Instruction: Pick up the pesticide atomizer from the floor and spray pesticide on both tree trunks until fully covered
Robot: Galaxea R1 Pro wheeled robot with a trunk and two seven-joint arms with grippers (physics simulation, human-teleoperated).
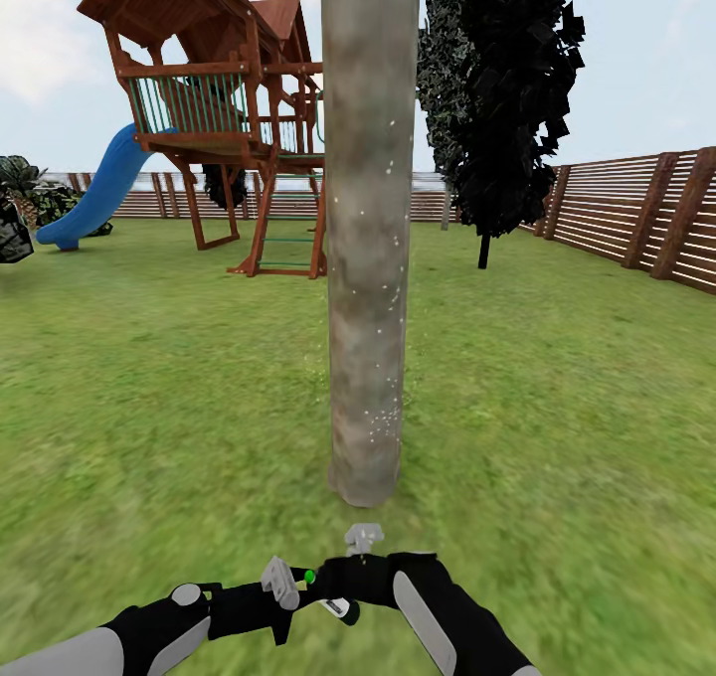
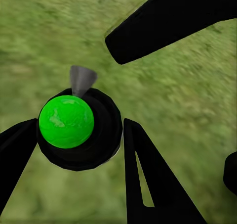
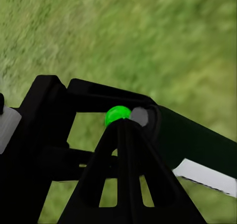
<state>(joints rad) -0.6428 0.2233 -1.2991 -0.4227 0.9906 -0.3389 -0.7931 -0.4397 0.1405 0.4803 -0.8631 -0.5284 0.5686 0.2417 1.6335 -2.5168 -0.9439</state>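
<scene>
Head view: speckled tree trunk (image 1: pixel 368 258); left wrist: atomizer (image 2: pixel 74 127) between pincer fingers (image 2: pixel 153 184).

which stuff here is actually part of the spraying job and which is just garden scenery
Part of the job:
- tree trunk, close ahead, with white pesticide specks on it
- pesticide atomizer, black with a green cap, between the left gripper fingers

Just scenery:
- wooden play tower with blue slide
- slatted fence
- black-leaved tree
- lawn
</scene>
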